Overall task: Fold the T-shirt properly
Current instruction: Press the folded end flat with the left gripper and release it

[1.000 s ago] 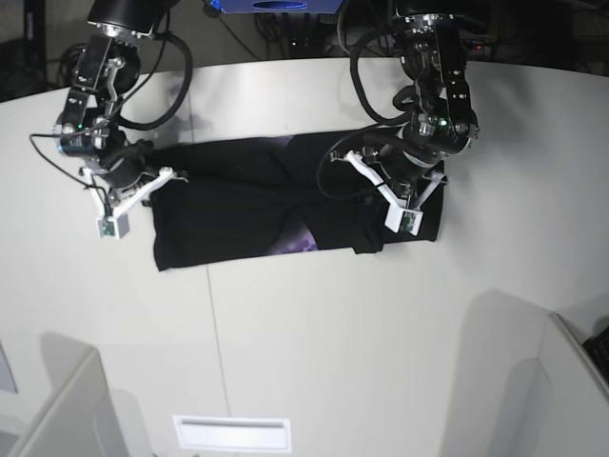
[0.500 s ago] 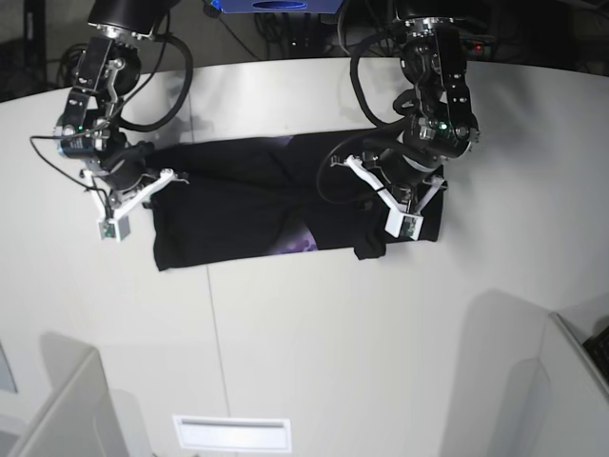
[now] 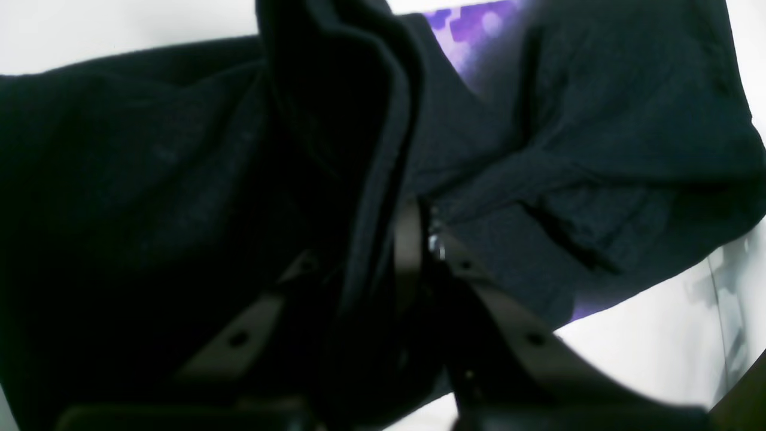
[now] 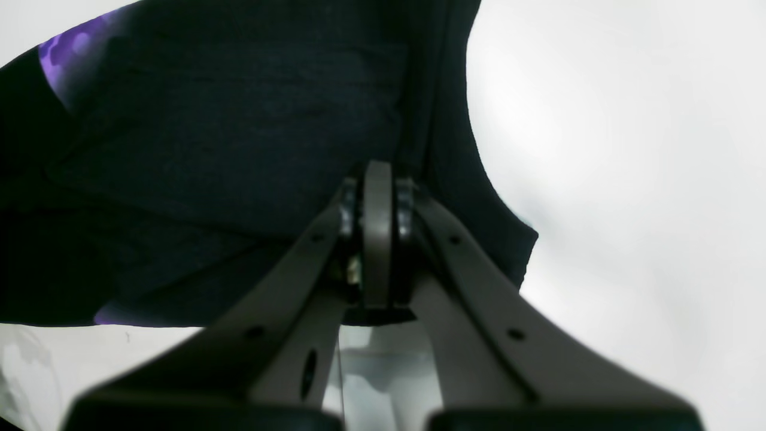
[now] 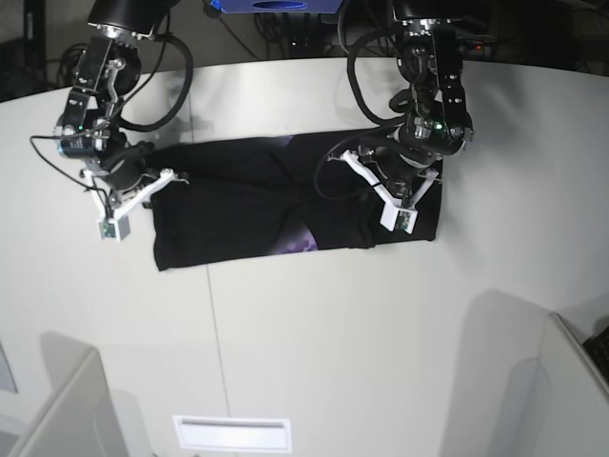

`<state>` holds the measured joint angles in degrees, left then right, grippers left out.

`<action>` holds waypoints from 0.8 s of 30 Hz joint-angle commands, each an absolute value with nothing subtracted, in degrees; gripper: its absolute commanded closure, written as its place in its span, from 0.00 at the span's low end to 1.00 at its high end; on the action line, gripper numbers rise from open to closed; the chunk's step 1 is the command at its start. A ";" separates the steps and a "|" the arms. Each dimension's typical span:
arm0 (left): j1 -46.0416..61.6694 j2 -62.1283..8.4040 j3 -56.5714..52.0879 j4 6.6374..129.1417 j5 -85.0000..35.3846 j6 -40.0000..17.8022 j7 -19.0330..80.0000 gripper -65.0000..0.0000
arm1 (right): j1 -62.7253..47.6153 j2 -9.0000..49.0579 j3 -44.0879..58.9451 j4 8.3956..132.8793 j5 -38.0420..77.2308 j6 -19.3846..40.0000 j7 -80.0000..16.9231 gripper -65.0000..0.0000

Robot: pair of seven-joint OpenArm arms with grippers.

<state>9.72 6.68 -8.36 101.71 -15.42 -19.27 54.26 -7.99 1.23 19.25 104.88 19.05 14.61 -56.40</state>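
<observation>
The black T-shirt (image 5: 238, 205) lies in a long band across the white table, with a bit of purple print (image 5: 304, 243) at its near edge. In the base view my left gripper (image 5: 373, 193) is over the shirt's right end. The left wrist view shows that gripper (image 3: 389, 251) shut on a raised fold of the T-shirt (image 3: 598, 120). My right gripper (image 5: 157, 178) is at the shirt's left end. In the right wrist view its fingers (image 4: 377, 197) are pressed together on the edge of the T-shirt (image 4: 239, 120).
The white table (image 5: 333, 333) reaches well beyond the shirt on all sides. Grey partitions stand at the near left (image 5: 67, 409) and near right (image 5: 533, 381). A white slot plate (image 5: 231, 433) sits at the front edge. Cables and equipment (image 5: 285, 29) lie behind the table.
My left gripper has shifted slightly left and up in the base view, drawing the held fold of the shirt with it. The right arm has barely moved.
</observation>
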 commanded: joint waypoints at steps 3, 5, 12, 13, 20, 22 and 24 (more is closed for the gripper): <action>9.10 6.99 -8.13 102.64 -16.31 -19.21 53.23 1.00 | -7.25 1.71 19.30 105.63 19.56 14.99 -55.25 1.00; 9.01 6.99 -8.22 102.64 -16.31 -19.21 53.23 1.00 | -7.25 1.71 19.38 105.63 19.56 14.99 -55.25 1.00; 8.92 7.08 -8.22 102.64 -16.31 -19.21 53.05 0.61 | -7.25 1.71 19.30 105.63 19.56 14.99 -55.16 1.00; 8.84 7.25 -8.22 102.64 -16.31 -19.21 53.05 0.55 | -7.25 1.71 19.30 105.63 19.56 14.99 -55.25 1.00; 7.60 7.43 -1.54 102.55 -16.40 -19.21 52.97 0.32 | -7.25 1.71 19.30 105.63 19.56 14.99 -55.34 1.00; 6.46 7.52 2.07 102.11 -16.40 -19.21 52.88 0.33 | -7.25 1.71 19.30 105.63 19.56 14.99 -55.43 1.00; 4.88 7.69 4.79 100.00 -16.40 -19.21 52.88 0.33 | -7.25 1.71 19.30 105.63 19.56 14.99 -55.43 1.00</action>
